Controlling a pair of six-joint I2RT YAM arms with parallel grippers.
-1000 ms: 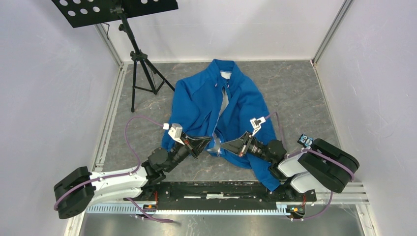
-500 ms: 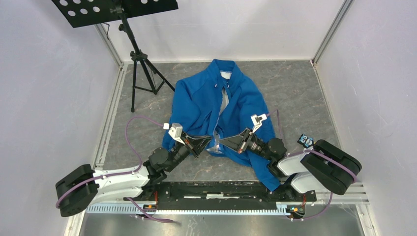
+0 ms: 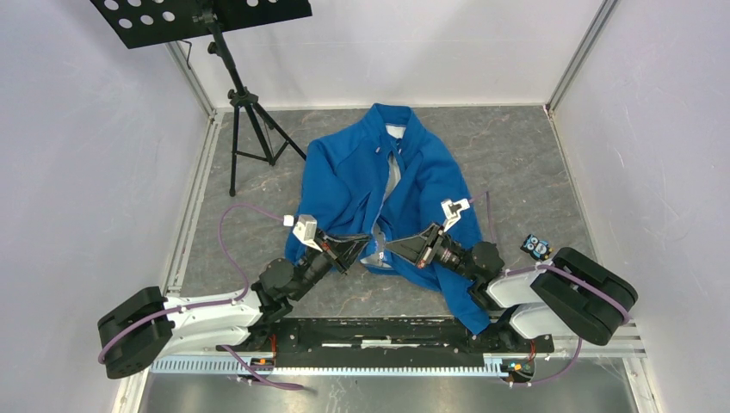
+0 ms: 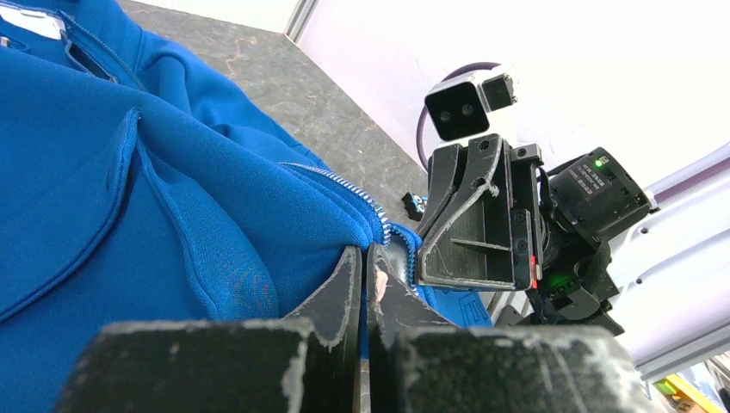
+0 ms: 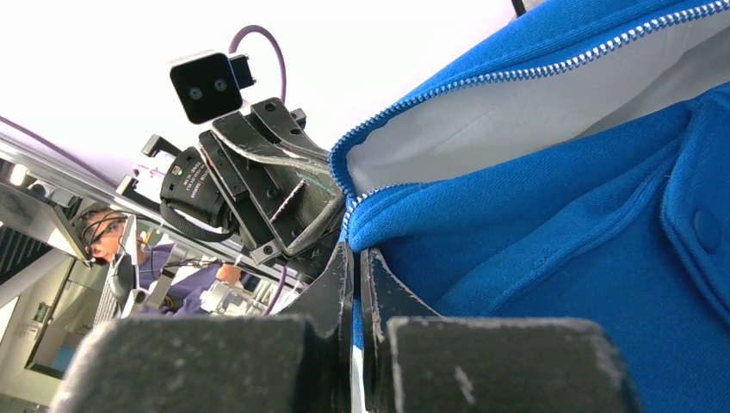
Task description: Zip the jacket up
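Observation:
The bright blue jacket (image 3: 379, 176) lies collar-away on the grey floor, its front open and the white lining showing along the zipper. My left gripper (image 3: 368, 247) is shut on the bottom hem of the left front panel by the zipper teeth (image 4: 366, 200); its jaws (image 4: 365, 258) pinch blue fabric. My right gripper (image 3: 389, 248) is shut on the bottom hem of the right front panel; in the right wrist view (image 5: 355, 254) blue fabric sits between the jaws under the zipper teeth (image 5: 482, 79). The two grippers' tips are almost touching.
A black music stand on a tripod (image 3: 245, 112) stands at the back left. White walls with metal rails enclose the floor. A small blue object (image 3: 535, 247) sits by the right arm. The jacket's right sleeve (image 3: 460, 297) trails under the right arm.
Both grippers have risen a little at the jacket's bottom hem, keeping the two zipper ends near to each other. The hem has lifted slightly.

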